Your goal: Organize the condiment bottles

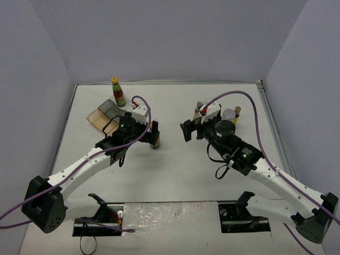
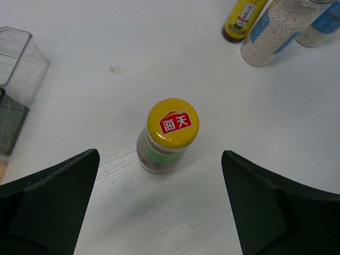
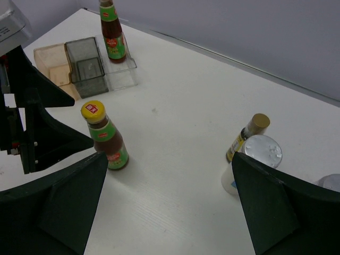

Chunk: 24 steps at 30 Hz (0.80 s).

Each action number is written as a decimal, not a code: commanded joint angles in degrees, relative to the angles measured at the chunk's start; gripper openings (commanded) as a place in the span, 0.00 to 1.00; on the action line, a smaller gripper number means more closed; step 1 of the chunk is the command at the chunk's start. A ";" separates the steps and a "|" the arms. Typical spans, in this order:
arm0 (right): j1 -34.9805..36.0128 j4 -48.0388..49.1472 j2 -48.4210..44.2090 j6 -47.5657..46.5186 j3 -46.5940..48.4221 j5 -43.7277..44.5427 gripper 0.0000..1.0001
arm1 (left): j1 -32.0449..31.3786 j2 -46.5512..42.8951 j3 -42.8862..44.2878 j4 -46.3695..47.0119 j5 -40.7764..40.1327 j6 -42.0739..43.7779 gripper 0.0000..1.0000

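Surface: white table (image 1: 175, 170) inside pale grey walls, both arm bases bolted at its near edge.
Left gripper (image 2: 160, 155): jaws spread wide, hanging over the near sauce bottle and holding nothing; each finger stands clear of the glass.
Near sauce bottle (image 2: 169, 135): upright on the bare table left of centre, between the left fingers, its yellow cap with a red emblem facing the wrist camera (green neck band below it, green label visible from the right wrist).
Right gripper (image 3: 170, 156): jaws also wide apart and empty, out over open table right of centre, aimed toward the near sauce bottle but well apart from it.
Right-hand cluster: a pale jar (image 3: 254, 159) with a silver-grey lid stands just beside a slim bottle (image 3: 248, 136) with a brown cap and yellow label; whether they touch cannot be told.
Second jar (image 2: 323, 22): next to the first, cut off by the frame edge.
Second slim bottle (image 1: 199, 108): partly hidden behind the right wrist, at the cluster's left side.
Tray (image 3: 85, 68): far left, three compartments in a row, orange, grey-tinted, then clear.
Far sauce bottle (image 3: 111, 31): upright in the clear end compartment, nearest the back wall.
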 commanded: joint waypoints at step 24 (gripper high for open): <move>-5.68 -1.26 -5.40 0.97 -2.15 1.52 1.00 | -0.63 8.62 10.68 12.02 -9.45 0.00 0.00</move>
